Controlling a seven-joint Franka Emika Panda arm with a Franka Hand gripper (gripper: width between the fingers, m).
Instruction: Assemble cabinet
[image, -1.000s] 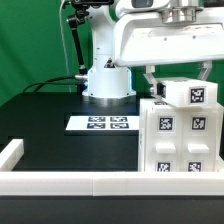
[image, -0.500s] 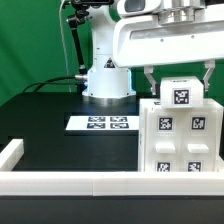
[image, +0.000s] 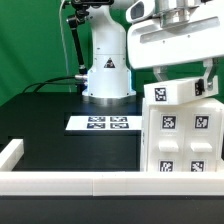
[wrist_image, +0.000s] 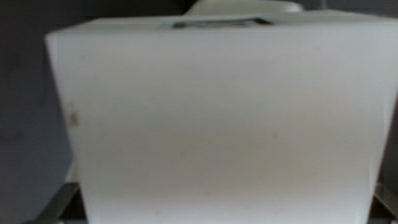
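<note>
The cabinet (image: 186, 145) is a large white box with several square marker tags, standing at the exterior view's right. A smaller white tagged block (image: 172, 95) rests on its top, slightly tilted. My gripper (image: 182, 84) hangs over that block with a dark finger (image: 208, 86) down its right side, and it looks shut on the block. In the wrist view a plain white face of the block (wrist_image: 214, 130) fills nearly the whole picture, and the fingertips are hidden.
The marker board (image: 100, 124) lies flat on the black table in front of the white robot base (image: 106, 78). A long white border rail (image: 70, 183) runs along the near edge, with a short piece at the left (image: 10, 152).
The gripper's hand has clearly turned. The small block on the cabinet now sits tilted, with a different tagged face showing.
</note>
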